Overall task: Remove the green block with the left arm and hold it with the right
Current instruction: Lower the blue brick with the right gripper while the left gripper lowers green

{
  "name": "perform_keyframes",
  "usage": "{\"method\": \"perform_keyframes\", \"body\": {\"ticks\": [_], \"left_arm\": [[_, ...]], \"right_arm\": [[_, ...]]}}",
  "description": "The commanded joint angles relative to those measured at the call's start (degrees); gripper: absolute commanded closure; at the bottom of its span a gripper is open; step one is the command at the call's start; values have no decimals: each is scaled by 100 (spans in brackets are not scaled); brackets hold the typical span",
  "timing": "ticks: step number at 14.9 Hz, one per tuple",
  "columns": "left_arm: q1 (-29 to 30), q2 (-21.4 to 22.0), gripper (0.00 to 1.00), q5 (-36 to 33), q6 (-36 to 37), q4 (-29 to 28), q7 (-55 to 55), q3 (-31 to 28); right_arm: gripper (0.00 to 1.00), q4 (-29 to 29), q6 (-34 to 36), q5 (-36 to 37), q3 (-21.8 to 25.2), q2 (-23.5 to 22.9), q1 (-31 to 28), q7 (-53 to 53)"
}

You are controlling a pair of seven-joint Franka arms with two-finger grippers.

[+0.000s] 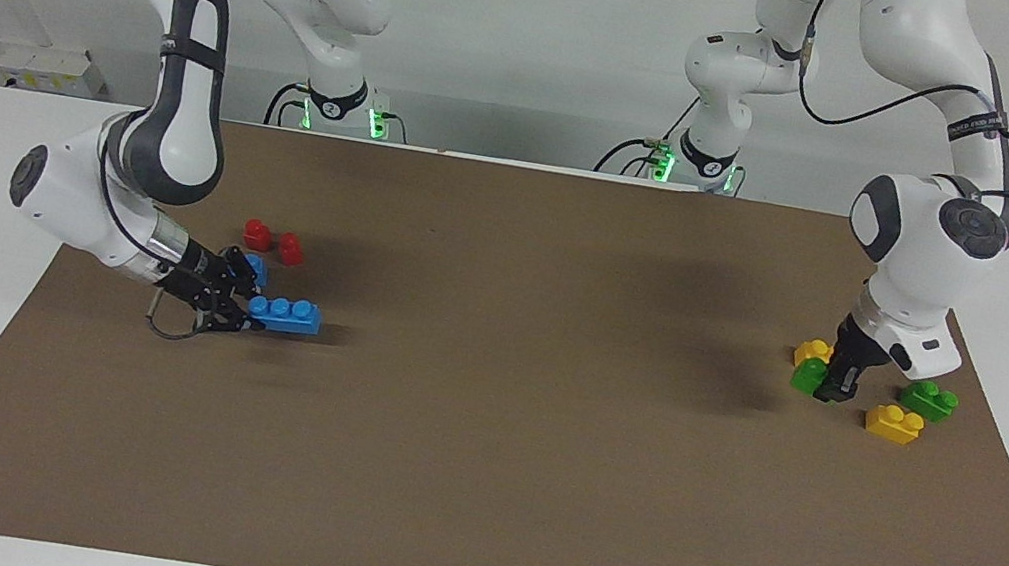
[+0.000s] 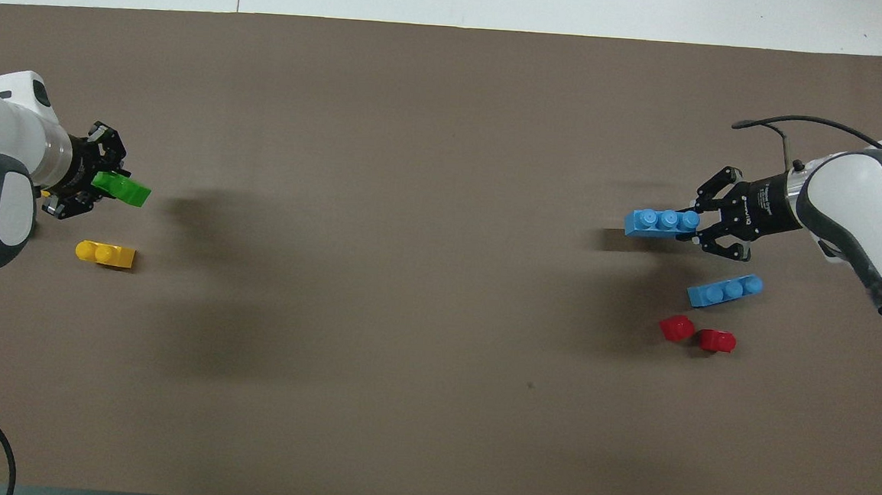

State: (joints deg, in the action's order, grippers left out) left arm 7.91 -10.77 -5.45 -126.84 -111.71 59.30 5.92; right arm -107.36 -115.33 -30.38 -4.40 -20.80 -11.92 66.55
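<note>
The yellow brick (image 1: 894, 424) lies just beside the left gripper (image 1: 838, 381), which pinches the green block (image 1: 809, 374) by one end at its own end of the table, so the block may twist loose, and the right gripper (image 1: 232, 311), clamped on a blue brick (image 1: 285, 314), looks unable to take it.

Reading the overhead view as a clock, the brown mat (image 2: 448, 125) lies open through its whole middle, from 12 to 6. At 9, the left gripper (image 2: 97, 180), clamping a green block (image 2: 121, 188), crowds a yellow brick (image 2: 106, 254). A second green block (image 1: 929, 400) and a second yellow brick (image 1: 813, 351) sit close by. At 3, the right gripper (image 2: 699, 229), gripping a blue brick (image 2: 661, 223), blocks the way. A second blue brick (image 2: 724, 290) and two red pieces (image 2: 676, 328) lie just beside it, toward 4.
</note>
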Motion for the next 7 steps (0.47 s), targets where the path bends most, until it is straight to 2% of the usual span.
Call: {"method": "perform_keyframes", "body": {"ticks": [1, 5, 7], "left_arm": [[228, -65, 100, 17, -436, -193, -462, 50], [298, -504, 100, 9, -867, -123, -850, 41], [307, -672, 100, 9, -1113, -123, -920, 41]], "right_arm": [[100, -548, -393, 50, -26, 261, -143, -308], [100, -646, -473, 50, -26, 270, -162, -459], [100, -874, -718, 59, -43, 339, -101, -468]]}}
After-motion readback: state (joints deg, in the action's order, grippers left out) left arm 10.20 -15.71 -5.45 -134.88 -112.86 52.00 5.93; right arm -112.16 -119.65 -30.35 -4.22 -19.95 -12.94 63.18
